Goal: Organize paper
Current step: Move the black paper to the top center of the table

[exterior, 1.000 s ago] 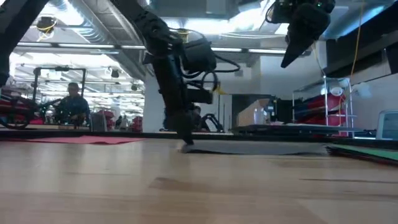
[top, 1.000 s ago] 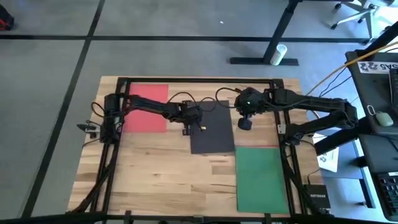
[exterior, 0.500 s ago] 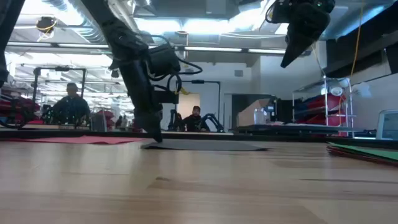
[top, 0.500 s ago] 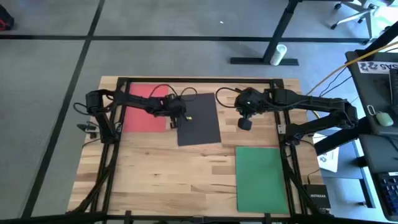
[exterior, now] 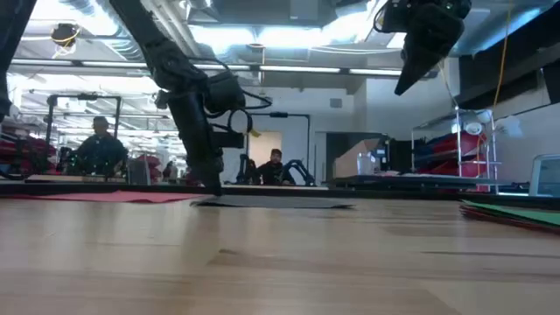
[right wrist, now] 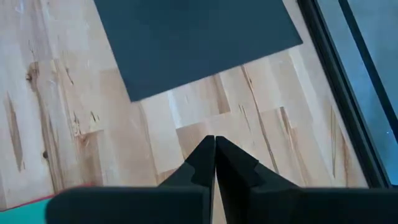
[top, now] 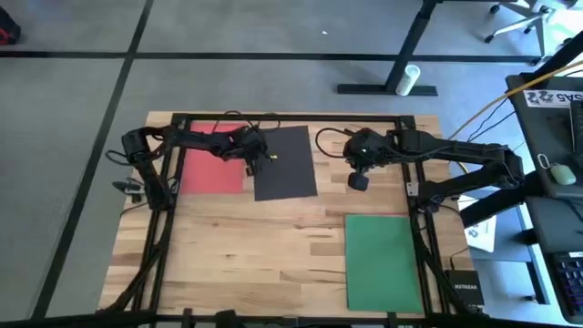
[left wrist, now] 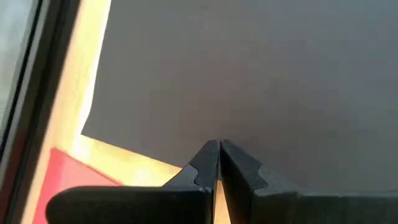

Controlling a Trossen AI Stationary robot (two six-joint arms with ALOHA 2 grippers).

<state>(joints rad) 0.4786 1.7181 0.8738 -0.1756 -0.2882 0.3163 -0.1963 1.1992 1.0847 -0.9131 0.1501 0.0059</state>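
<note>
A black sheet of paper (top: 287, 162) lies flat on the wooden table, just right of a red sheet (top: 211, 157) at the far left; a strip of wood shows between them in the left wrist view. A green sheet (top: 383, 260) lies flat at the near right. My left gripper (top: 252, 165) is shut, with its tips down on the black sheet (left wrist: 261, 68) near the sheet's left edge. My right gripper (top: 358, 180) is shut and hangs well above the table (exterior: 408, 80), to the right of the black sheet, with nothing in it. My left gripper presses its shut fingertips (left wrist: 208, 155) down on the black sheet just inside its left edge (left wrist: 205, 132). The fingers come from above, slanting in from the table's left. The sheet lies flat on the table under them (exterior: 271, 202).
A black frame (top: 291, 116) runs around the table top. Bare wood fills the near left and the middle of the table (top: 246, 246). In the low view, people sit in the room behind the table (exterior: 98, 144).
My left gripper, shut throughout, has gone toward the table's left and far edges with its tips on the black sheet. The sheet has slid flat along the table from beside the green sheet to beside the red one, turning slightly.
</note>
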